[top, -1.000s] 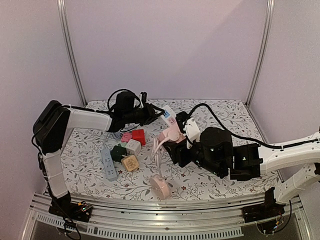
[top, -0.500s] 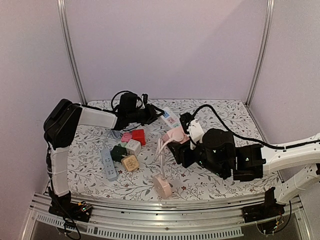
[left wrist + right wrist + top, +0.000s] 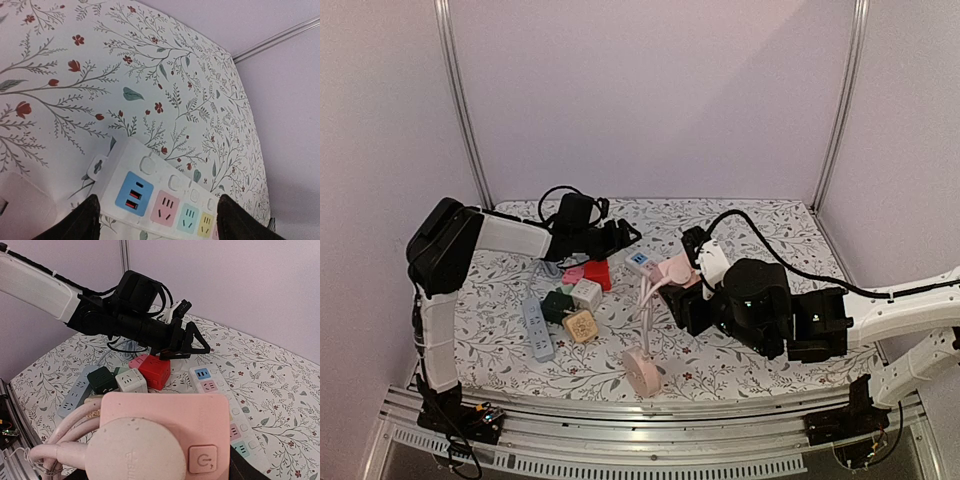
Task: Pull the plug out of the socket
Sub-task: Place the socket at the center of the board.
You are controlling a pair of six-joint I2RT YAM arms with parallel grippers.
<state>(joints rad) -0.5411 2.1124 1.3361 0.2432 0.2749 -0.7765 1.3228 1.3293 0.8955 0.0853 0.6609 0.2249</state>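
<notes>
My right gripper (image 3: 686,293) is shut on a pink cube socket (image 3: 675,272), which fills the bottom of the right wrist view (image 3: 200,415). A round pale plug (image 3: 132,450) sits in the socket's face, and its pink cord (image 3: 60,435) loops off to the left. My left gripper (image 3: 620,237) hangs open over a white power strip (image 3: 640,263). In the left wrist view the strip (image 3: 165,192) lies flat on the table between the spread fingertips (image 3: 82,220), touching neither. The strip's coloured outlets are bare.
A cluster of cube sockets, red (image 3: 596,273), white (image 3: 586,293), dark green (image 3: 558,305) and tan (image 3: 580,325), lies left of centre beside a grey strip (image 3: 537,328). A pink round disc (image 3: 642,372) ends the cord near the front. A black cable (image 3: 760,235) arcs over the right side.
My left gripper has opened and let go of the white strip, which now lies lower and nearer the pink socket. The left gripper moved down. The right arm holds still.
</notes>
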